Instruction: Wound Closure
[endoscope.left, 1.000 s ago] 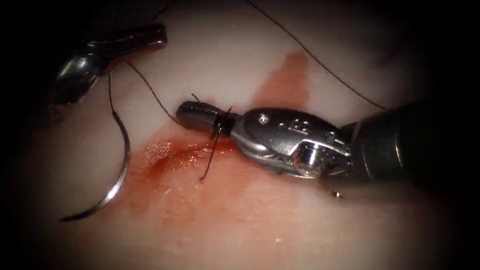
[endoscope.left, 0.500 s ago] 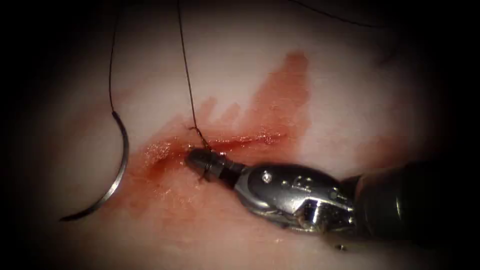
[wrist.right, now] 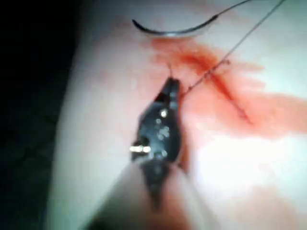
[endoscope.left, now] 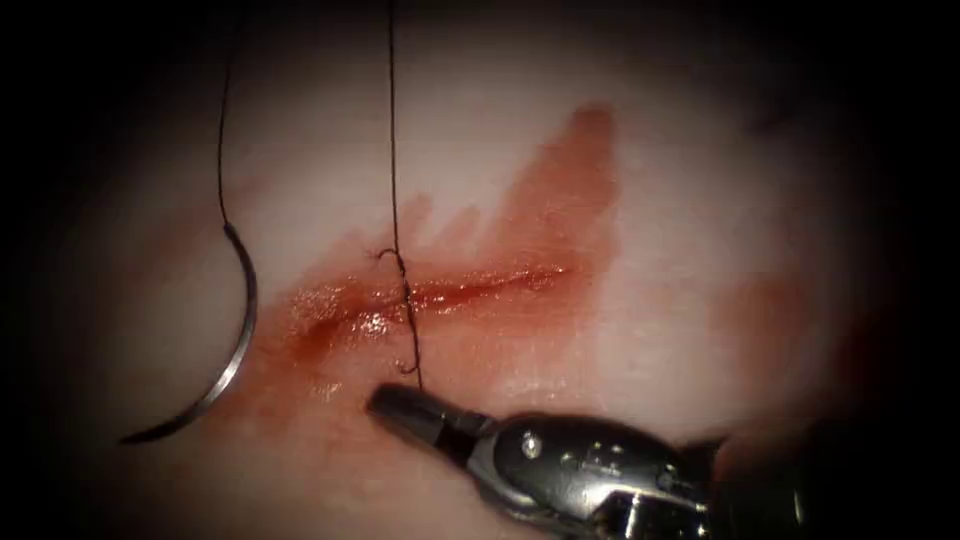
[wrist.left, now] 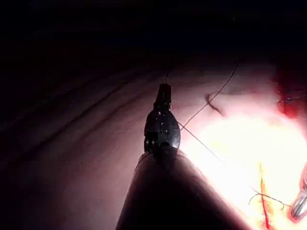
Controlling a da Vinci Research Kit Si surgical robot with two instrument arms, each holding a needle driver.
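The right tool [endoscope.left: 385, 402] lies low on the tissue [endoscope.left: 700, 180], below the cut [endoscope.left: 440, 293], with its jaws pressed together. The short end of the thread [endoscope.left: 393, 160] stops right at the tip, so it may be pinched there, though the hold itself is hard to make out. In the right wrist view the same tool [wrist.right: 171, 86] points at the cut [wrist.right: 225, 91], and the thread [wrist.right: 249, 33] runs off from just beside its tip.

From that tip the thread crosses the cut, shows a small knot on the upper edge, and goes straight up out of the frame. Red fluid [endoscope.left: 560, 190] stains the tissue around the cut and spreads up to the right.

The needle [endoscope.left: 235, 340] lies free on the tissue well to the left of the cut, not in the tissue and held by neither tool; a second run of thread rises from its upper end.

In the left wrist view the left tool [wrist.left: 164, 91] hangs over a dark part of the tissue, apart from the cut [wrist.left: 264, 211], its jaws together; thread [wrist.left: 206, 108] passes close by it, but whether it is gripped cannot be told.

No writing can be read on either tool.
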